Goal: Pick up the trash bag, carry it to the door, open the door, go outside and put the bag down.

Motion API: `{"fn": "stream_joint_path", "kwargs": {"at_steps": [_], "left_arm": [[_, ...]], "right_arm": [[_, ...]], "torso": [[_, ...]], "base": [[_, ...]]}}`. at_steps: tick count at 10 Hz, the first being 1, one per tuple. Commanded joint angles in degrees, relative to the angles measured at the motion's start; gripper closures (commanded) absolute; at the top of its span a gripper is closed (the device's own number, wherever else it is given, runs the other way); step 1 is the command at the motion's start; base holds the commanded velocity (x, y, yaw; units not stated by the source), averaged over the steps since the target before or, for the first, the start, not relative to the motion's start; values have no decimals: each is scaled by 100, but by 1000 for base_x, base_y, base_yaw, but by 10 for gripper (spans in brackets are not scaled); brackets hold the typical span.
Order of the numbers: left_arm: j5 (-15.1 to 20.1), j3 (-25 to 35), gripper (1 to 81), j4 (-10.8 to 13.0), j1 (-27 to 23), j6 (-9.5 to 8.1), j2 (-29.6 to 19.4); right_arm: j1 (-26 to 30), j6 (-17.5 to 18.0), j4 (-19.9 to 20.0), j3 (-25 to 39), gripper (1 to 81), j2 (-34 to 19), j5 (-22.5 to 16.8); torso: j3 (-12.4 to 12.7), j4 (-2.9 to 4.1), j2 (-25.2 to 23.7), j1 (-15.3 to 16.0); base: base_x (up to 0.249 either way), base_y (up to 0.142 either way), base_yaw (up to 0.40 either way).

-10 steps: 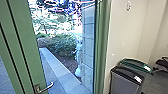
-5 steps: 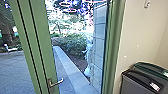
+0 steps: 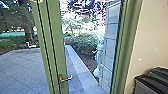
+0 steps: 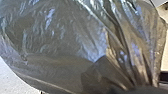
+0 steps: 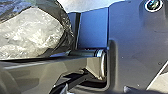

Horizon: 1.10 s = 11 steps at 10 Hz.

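The green-framed door [image 3: 58,45] stands in the middle of the head view, its metal handle [image 3: 66,79] low on the frame. The door's glass pane, showing the outside, lies between the handle and the green doorpost [image 3: 130,47]. In the left wrist view the dark, shiny trash bag [image 4: 62,37] bulges large, its plastic drawn into tight folds where my left gripper [image 4: 142,87] is shut on it. The trash bag [image 5: 32,30] also shows in the right wrist view, pale contents visible through it, beside the robot's body. My right gripper [image 5: 96,90] is open, the bag away from its fingertips.
Two bins, one dark-topped [image 3: 150,83] and one green-topped [image 3: 161,73], stand by the wall at right. Outside are a paved yard [image 3: 22,67], a low stone ledge [image 3: 83,72], shrubs [image 3: 83,43] and a pale object [image 3: 31,45] near a tree.
The head view has turned left, so door, doorpost and bins sit farther right. More of the paved yard and the tree shows on the left.
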Motion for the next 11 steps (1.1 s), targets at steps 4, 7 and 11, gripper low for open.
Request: {"fn": "stream_joint_path", "kwargs": {"at_steps": [4, 7, 11], "left_arm": [[289, 23, 811, -3, -339, 12, -38], [289, 14, 811, 14, -339, 12, -30], [289, 14, 811, 41, -339, 12, -12]], "right_arm": [[270, -42, -58, -191, 10, 195, -337], [270, -42, -67, -279, 10, 248, -337], [270, -42, -58, -279, 10, 248, -337]], "torso": [[0, 0, 0, 0], [0, 0, 0, -2], [0, 0, 0, -2]], "base": [[0, 0, 323], [0, 0, 323], [0, 0, 323]]}}
